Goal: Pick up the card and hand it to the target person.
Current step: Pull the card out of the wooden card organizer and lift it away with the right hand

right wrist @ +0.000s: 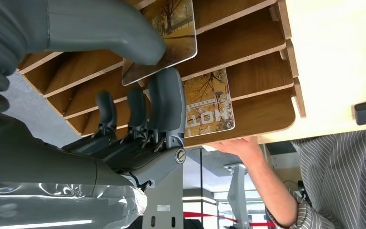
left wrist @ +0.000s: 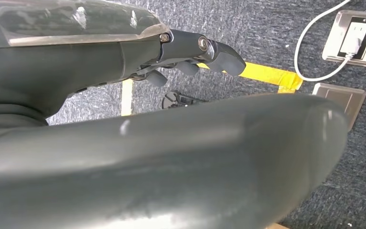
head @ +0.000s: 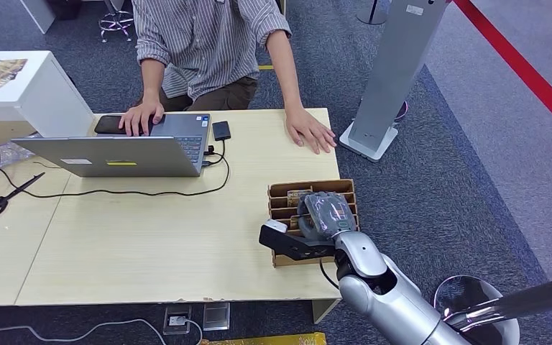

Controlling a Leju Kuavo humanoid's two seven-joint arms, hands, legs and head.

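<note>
Card (right wrist: 164, 33) pinched by right robot hand (right wrist: 138, 71), tilted across rack (right wrist: 248, 43) slots.

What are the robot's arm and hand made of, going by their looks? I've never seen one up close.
The right arm is a chain of rounded, glossy silver shells with dark gaps at the joints. The right hand has a grey ribbed cover, a thick grey thumb and slimmer, darker fingers on black hinged links with visible screws. The left hand looks the same: dark grey and smooth.
</note>
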